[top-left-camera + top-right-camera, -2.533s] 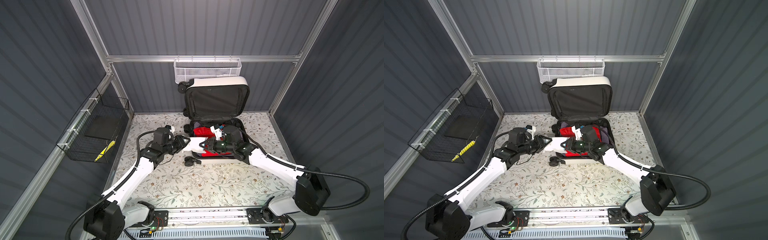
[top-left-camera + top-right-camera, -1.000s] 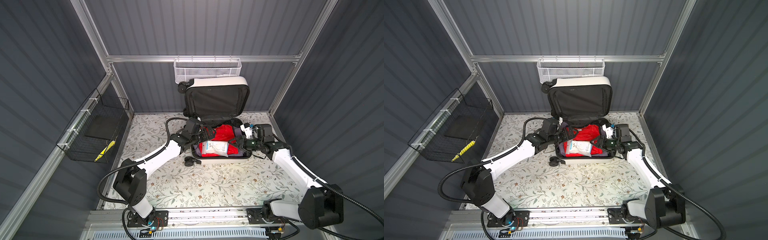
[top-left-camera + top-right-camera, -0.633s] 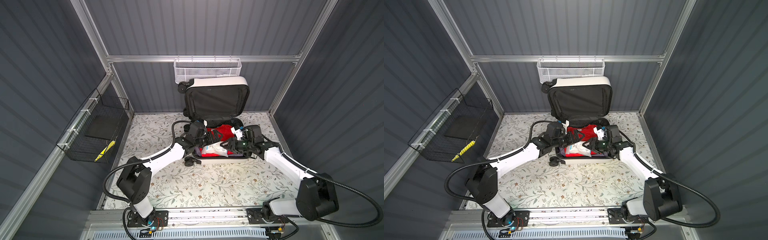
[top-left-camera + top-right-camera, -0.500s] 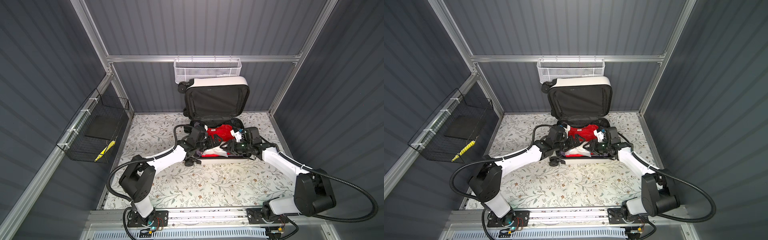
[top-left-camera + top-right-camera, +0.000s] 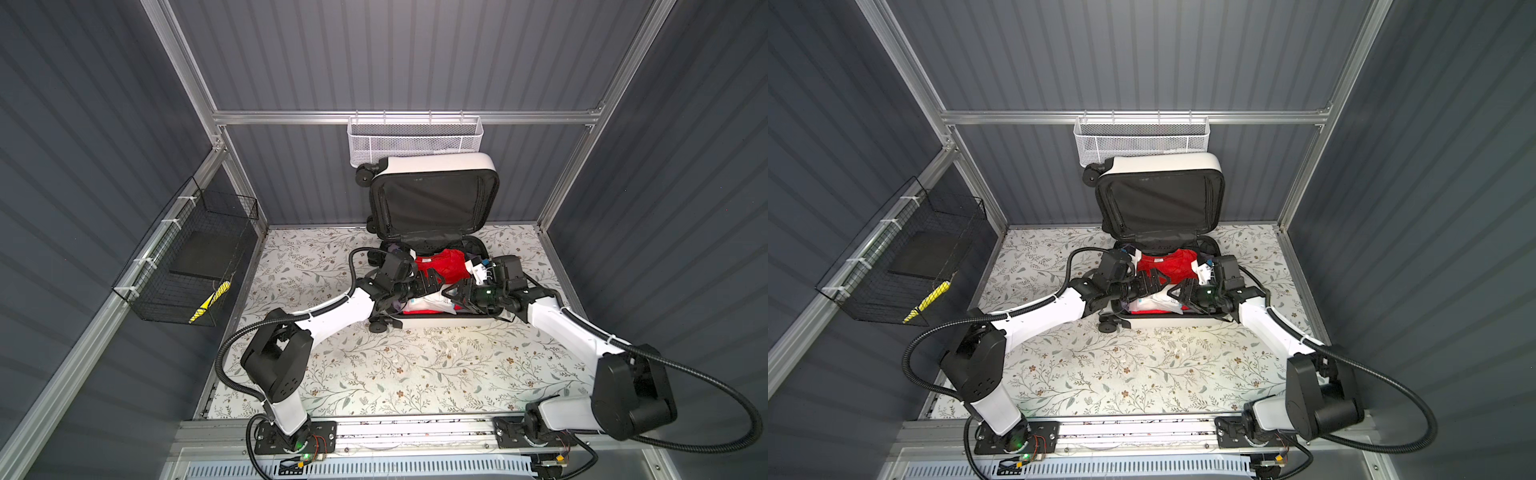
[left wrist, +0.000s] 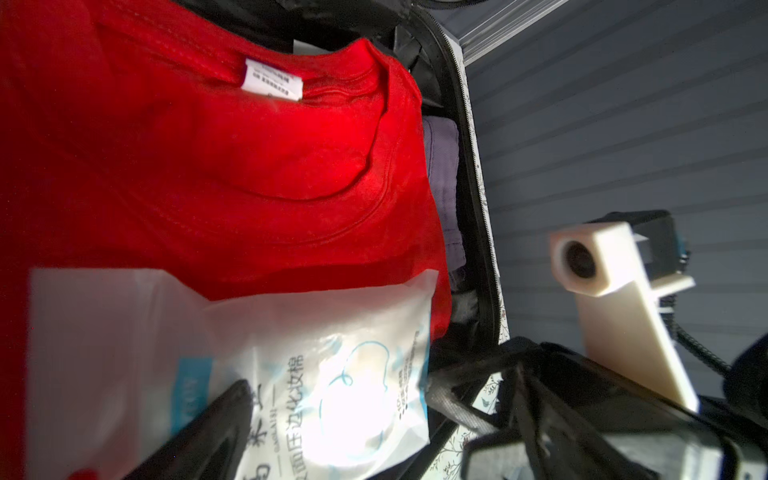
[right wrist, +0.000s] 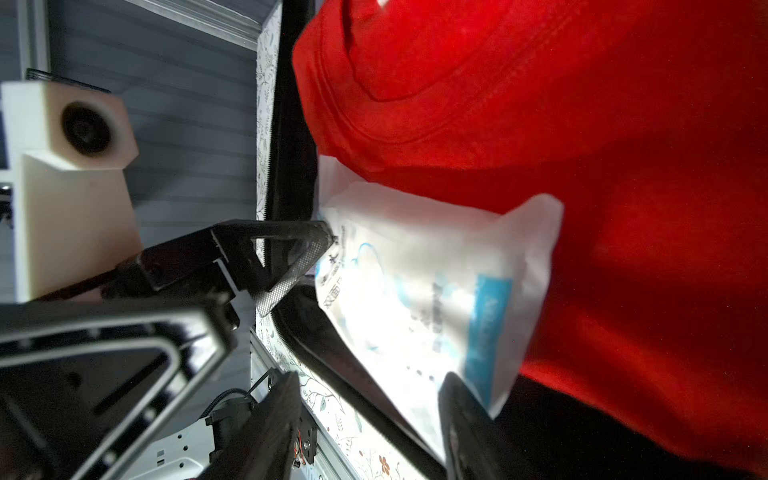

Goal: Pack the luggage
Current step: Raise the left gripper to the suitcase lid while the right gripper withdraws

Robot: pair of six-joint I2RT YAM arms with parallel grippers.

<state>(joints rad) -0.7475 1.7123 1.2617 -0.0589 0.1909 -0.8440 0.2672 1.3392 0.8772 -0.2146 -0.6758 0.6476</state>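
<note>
1. The floral desk [image 5: 415, 365] is carrying the whole scene in both top views, while the wrist views are catching only slivers of it.
2. The luggage [image 5: 432, 199] is sitting at the back middle of the desk. Its lid is standing open against the rear wall and its base is lying flat, and only the top views are taking in all of it.
3. A black wire basket [image 5: 187, 266] is hanging on the left wall and a white mesh basket [image 5: 415, 141] on the rear rail just above the lid. Both are showing in the top views alone.
4. A red shirt [image 6: 208, 166] is lying in the base of the luggage.
5. A white packet [image 5: 1154, 303] is resting on the shirt at the front edge of the base. Its blue printing is showing only in the wrist views.
6. The left tool [image 5: 430, 282] is hovering over the packet with its jaws spread wide. The right wrist view is showing one of its fingers [image 7: 291, 253] touching the packet's edge.
7. The right tool [image 5: 457, 293] is facing it at the packet's other end, jaws standing apart and pinching nothing.
8. A purple garment [image 6: 442, 166] is lying tucked between the shirt and the luggage rim, clear only in the left wrist view.
9. A white collar label [image 6: 272, 79] is showing on the shirt.
</note>
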